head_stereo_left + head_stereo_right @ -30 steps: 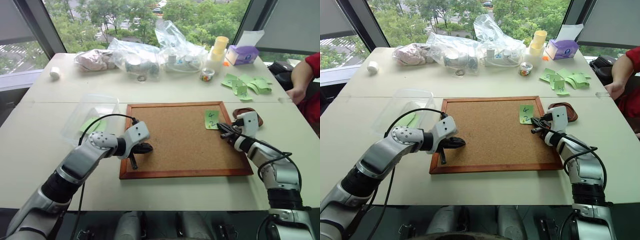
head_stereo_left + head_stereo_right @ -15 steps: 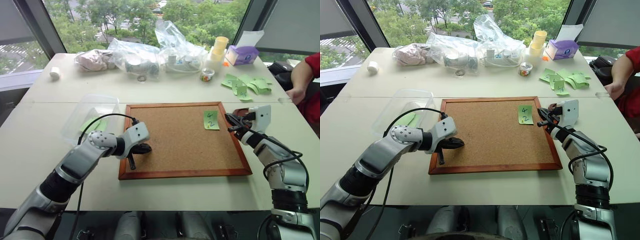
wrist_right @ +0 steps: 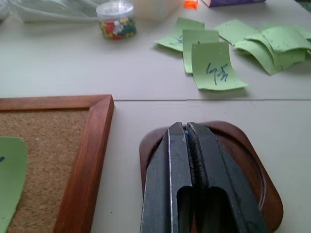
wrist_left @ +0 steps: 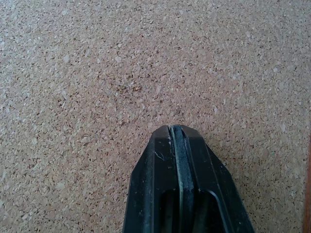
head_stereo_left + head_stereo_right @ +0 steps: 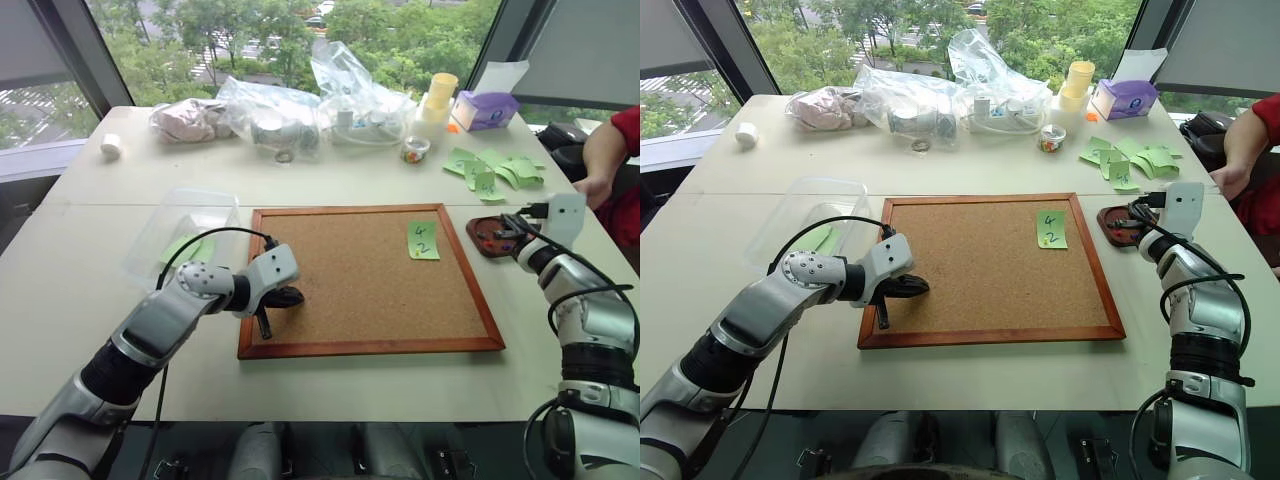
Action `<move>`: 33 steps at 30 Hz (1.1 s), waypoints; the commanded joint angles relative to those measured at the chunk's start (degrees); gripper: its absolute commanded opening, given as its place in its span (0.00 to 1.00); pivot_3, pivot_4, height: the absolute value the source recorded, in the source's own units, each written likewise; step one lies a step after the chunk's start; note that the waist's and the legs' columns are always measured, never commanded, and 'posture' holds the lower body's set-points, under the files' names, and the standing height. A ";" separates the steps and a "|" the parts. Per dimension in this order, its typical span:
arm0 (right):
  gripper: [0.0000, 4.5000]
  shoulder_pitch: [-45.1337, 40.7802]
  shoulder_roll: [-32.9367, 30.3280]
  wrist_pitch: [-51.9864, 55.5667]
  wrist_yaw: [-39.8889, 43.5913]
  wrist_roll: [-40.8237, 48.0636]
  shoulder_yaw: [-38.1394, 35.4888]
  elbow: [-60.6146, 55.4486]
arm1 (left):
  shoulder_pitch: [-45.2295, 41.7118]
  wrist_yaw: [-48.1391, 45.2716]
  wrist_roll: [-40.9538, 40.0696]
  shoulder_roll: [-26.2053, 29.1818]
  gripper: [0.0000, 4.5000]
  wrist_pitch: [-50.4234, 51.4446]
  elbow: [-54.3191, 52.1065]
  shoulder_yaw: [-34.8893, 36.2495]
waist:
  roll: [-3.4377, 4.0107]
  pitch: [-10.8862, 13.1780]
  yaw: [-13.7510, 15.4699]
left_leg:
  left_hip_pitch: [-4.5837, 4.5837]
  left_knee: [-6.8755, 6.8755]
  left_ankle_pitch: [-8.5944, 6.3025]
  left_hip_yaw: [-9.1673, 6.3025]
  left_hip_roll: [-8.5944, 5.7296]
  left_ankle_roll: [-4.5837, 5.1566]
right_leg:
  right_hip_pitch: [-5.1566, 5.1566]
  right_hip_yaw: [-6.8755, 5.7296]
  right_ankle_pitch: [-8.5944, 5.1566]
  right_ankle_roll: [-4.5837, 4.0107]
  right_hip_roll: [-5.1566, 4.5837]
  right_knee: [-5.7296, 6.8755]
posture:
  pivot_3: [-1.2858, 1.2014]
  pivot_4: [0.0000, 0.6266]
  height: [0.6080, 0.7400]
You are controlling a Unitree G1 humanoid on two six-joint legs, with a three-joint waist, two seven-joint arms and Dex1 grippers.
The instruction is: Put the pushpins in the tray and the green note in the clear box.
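My right pincer [image 3: 187,133], closed, hangs over the tray [image 3: 252,160], perhaps pinching a pin. Note [image 5: 423,240] still on board, unboxed.

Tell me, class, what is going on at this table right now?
A two-armed robot is sorting things off a cork board. Its right gripper, shut, is over the small wooden tray beside the board's right edge, where pushpins are meant to go. A little blue shows between its fingers, perhaps a pin. Its left gripper, shut, rests on the board's left part. The green note marked 4 and 2 is on the board, not yet in the clear box.
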 commanded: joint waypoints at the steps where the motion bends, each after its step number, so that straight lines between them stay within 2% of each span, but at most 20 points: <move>1: 0.00 -2.82 -1.97 -3.20 -0.67 -2.42 0.25 4.31 | 1.32 0.38 1.36 0.25 0.00 1.33 1.24 -1.15 | 0.00 0.00 -0.01 | 0.00 0.00 0.00 0.00 0.00 0.00 | 0.00 0.00 0.00 0.00 0.00 0.00 | 0.52 0.24 0.91; 4: 0.00 -4.16 -1.95 -4.67 -0.23 -3.04 0.42 7.33 | 1.86 0.69 1.18 0.22 0.00 1.88 0.29 -1.01 | 0.00 0.00 -0.01 | 0.00 0.00 0.00 0.00 0.00 0.00 | 0.00 0.00 0.02 0.03 0.00 0.00 | 0.52 0.24 0.91; 7: 0.20 -5.24 -2.09 -5.83 0.05 -3.68 0.46 9.64 | 2.04 0.86 1.13 0.18 0.00 2.11 0.11 -0.86 | 0.00 0.00 -0.02 | 0.00 0.00 0.00 0.00 0.00 -0.01 | 0.00 0.00 0.07 0.13 0.00 -0.01 | 0.52 0.24 0.91; 14: 0.99 -6.84 -2.69 -7.86 0.11 -4.39 0.31 12.49 | 2.24 1.28 1.28 0.14 0.00 2.23 0.03 -0.67 | 0.01 0.00 -0.03 | 0.00 0.00 0.00 0.00 0.00 -0.01 | 0.00 0.00 0.07 0.13 0.00 0.00 | 0.52 0.24 0.91; 24: 0.99 -6.91 -2.52 -6.31 0.33 -1.26 -2.27 9.81 | 2.07 1.38 1.22 0.01 0.00 2.15 0.30 -0.55 | 0.01 0.00 -0.02 | 0.00 0.00 0.01 0.00 0.00 -0.01 | 0.00 0.00 0.07 0.13 -0.01 0.00 | 0.52 0.24 0.91; 28: 0.99 -2.41 -3.32 -5.33 7.31 0.87 0.44 -3.08 | 2.30 1.22 1.12 0.43 0.00 2.21 0.01 -0.25 | 0.09 0.03 0.03 | 0.00 0.00 0.01 0.01 0.00 -0.01 | -0.01 0.01 0.07 0.13 -0.02 0.00 | 0.52 0.24 0.91; 33: 0.99 6.23 -1.95 2.07 14.30 5.30 5.48 -21.44 | 2.50 1.00 1.14 0.78 0.00 2.19 -0.13 -0.13 | 0.06 0.01 0.06 | 0.00 -0.03 0.00 -0.03 0.04 -0.01 | 0.01 -0.01 0.08 0.16 0.01 -0.01 | 0.52 0.24 0.91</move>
